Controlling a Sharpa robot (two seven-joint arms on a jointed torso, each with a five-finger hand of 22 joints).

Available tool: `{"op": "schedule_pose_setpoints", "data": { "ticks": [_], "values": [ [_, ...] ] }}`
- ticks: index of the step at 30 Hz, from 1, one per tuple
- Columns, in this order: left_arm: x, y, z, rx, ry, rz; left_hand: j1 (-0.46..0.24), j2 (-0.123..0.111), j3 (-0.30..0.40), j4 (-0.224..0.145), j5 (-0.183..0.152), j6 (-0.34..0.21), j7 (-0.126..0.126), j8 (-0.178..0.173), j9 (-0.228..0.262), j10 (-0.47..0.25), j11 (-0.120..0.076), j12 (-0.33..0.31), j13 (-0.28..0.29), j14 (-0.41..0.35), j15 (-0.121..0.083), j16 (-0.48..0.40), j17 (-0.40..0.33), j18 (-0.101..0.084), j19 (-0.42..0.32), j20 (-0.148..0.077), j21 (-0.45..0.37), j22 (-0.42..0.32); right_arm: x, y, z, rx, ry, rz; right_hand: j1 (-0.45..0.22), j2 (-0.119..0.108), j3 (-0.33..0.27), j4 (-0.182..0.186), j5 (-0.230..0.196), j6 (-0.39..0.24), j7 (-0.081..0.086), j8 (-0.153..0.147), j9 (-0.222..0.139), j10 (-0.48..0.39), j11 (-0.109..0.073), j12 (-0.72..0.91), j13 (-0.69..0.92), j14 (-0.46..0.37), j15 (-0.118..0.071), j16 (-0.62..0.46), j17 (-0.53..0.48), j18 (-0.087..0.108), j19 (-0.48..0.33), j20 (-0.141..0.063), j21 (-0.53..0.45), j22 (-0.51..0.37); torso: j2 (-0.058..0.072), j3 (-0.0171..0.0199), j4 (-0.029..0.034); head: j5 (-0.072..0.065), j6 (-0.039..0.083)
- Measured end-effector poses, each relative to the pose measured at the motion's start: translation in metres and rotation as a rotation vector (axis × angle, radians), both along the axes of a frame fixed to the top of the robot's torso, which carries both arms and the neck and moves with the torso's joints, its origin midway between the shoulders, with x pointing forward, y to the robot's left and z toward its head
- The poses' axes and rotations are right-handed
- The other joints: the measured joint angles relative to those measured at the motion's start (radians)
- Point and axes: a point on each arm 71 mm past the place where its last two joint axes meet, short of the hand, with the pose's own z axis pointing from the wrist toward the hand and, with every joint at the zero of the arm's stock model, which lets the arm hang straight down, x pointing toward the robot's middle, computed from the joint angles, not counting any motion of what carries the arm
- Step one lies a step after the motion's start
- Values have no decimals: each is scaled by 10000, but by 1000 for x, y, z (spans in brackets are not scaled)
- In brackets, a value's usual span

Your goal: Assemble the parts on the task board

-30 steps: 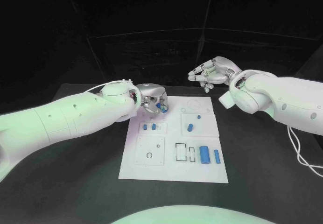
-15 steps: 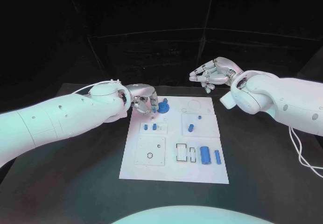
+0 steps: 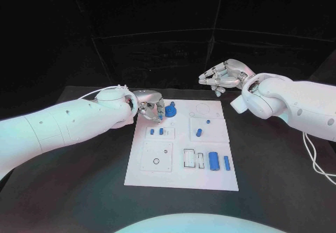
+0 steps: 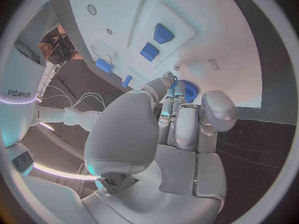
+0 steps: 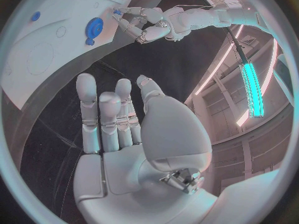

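The left hand's fingers (image 4: 176,115) lie pressed together, their tips at a small blue part beside a blue gear (image 3: 171,112) that sits near the upper left corner of the task board (image 3: 180,178); I cannot tell whether they pinch it or only touch it. The left hand (image 3: 152,107) hangs over the board's left edge in the upper middle of the head view. The right hand (image 3: 223,75) is raised in the upper right of the frame, beyond the board's far edge, its fingers (image 5: 103,115) loosely curled and apart with nothing in them. Small blue parts (image 3: 156,131) lie just below the gear, one blue peg (image 3: 198,132) right of them, and two longer blue cylinders (image 3: 213,161) lie near the board's lower right. Bare black table (image 3: 77,184) spreads wide on both sides of the board and in front of it.
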Motion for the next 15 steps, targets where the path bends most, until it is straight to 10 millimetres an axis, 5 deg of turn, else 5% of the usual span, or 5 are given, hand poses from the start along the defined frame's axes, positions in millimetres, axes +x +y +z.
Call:
{"op": "schedule_pose_setpoints", "data": {
  "ticks": [15],
  "values": [
    [0, 1, -5, 338, 297, 87, -37, -38, -1, -1, 0, 32, 33, 0, -5, 0, 1, 0, -1, 0, 0, 0, -11, 0, -4, -1, 0, -2, 0, -2, 0, -4, 1, -25, 0, 0, 0, 0, 0, 0, 0, 0, 0, 0, 0, 0, -1, 0, 0, 0, -1, 1, 0, 0, 0, 0, -1, 4, -2, -1, -22]
  ]
}}
